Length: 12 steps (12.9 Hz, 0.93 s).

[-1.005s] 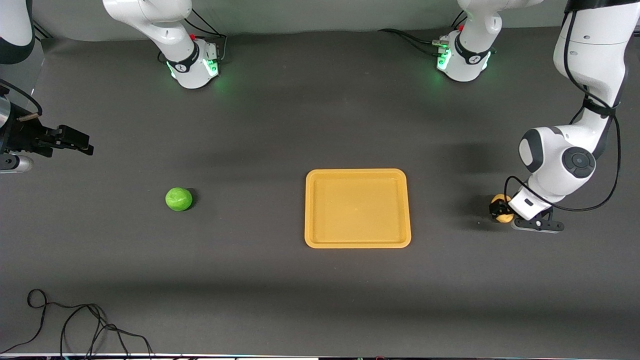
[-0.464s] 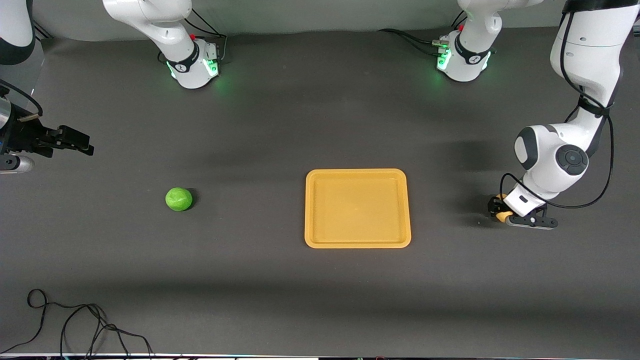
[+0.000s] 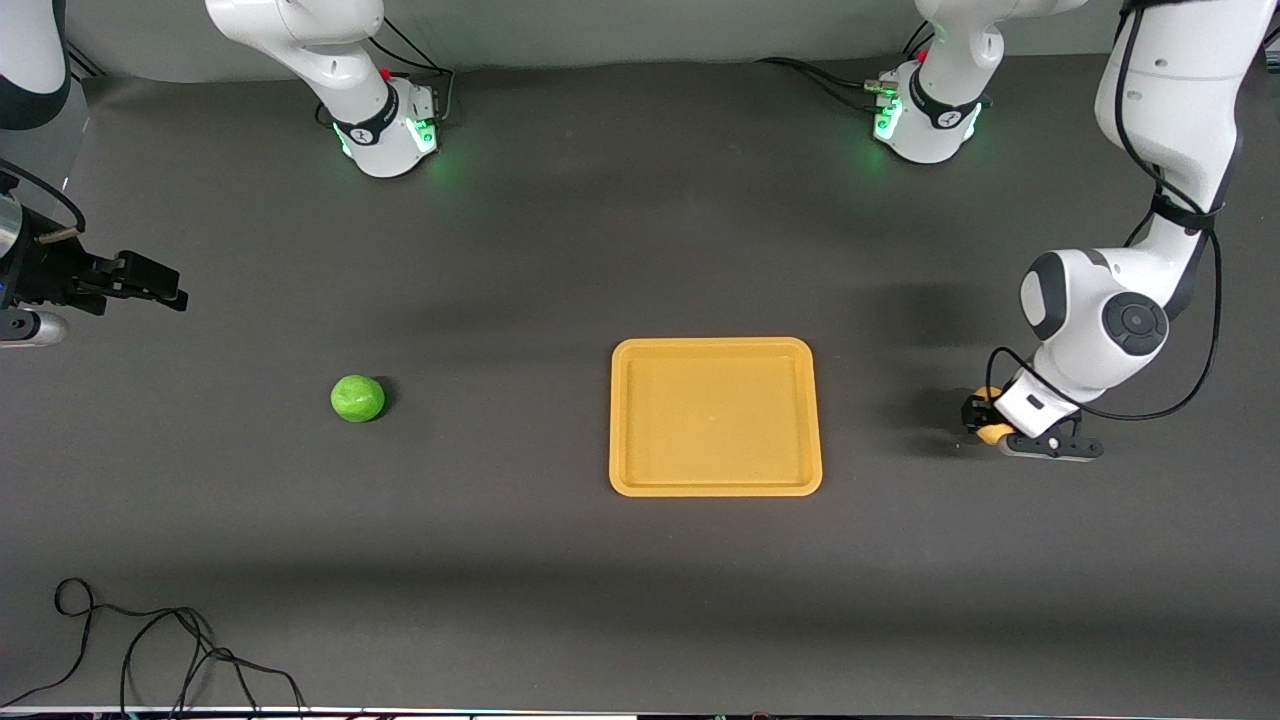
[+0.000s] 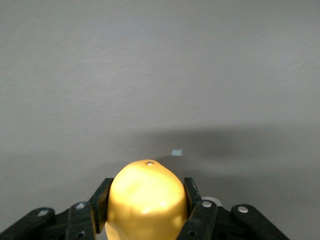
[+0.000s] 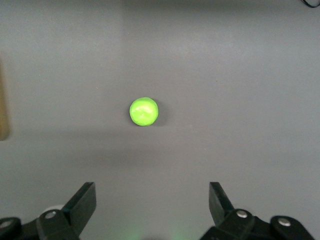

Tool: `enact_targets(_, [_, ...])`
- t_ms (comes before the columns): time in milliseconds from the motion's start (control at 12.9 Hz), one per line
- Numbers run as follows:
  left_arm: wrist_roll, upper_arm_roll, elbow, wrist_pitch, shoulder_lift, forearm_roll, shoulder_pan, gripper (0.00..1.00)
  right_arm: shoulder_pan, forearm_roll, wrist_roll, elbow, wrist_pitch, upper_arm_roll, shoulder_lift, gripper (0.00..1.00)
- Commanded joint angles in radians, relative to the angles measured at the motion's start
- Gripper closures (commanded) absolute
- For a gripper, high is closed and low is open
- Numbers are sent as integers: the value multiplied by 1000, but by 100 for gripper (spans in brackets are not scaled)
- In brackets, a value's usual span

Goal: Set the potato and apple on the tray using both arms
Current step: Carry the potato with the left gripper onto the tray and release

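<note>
At bench's left-arm end: left pincer (image 3: 985,420) clamped on potato (image 4: 146,202), beside tray (image 3: 715,487)
Right pincer (image 5: 152,205): wide open, empty, above apple (image 3: 357,398)

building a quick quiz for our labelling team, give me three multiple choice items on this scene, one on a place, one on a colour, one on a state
1. Where does the small round bright green apple lie?
A. on the tray
B. on the dark table toward the right arm's end
C. in the right end effector

2. What colour is the flat rectangular plastic tray with the low rim?
A. orange-yellow
B. blue
C. white

3. What is the state of the left end effector?
A. wide open over the tray
B. shut on nothing
C. shut on the small lumpy yellow-tan potato

Key: 1 B, the front view shows the apple alone on the table, apart from the tray. 2 A, the tray is orange-yellow in the front view. 3 C, the left wrist view shows both fingers pressed against the potato's sides. The right end effector waits open.
</note>
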Motion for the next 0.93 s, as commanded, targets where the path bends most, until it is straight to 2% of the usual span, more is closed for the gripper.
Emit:
enact_targets(0, [-230,-98,108,-215,-55,1,-54,72,7,1,-11,4,0,-6,0,0])
enact_targets(155, [-404,-103,188,-280,-34,4,-160,72,6,1,-12,4,0,-6,0,0])
enact_targets(464, [-654,-103,296,-253,88,29,-312,72,6,1,-12,-3,6,-8,0,0])
enact_targets(618, [-735,-102,328,-181,165,76,-338,72,6,1,-12,-3,6,-8,0,0])
enact_targets(850, [-796,-96,330,-98,230,110,-374,72,4,1,-12,-4,7,-8,0,0])
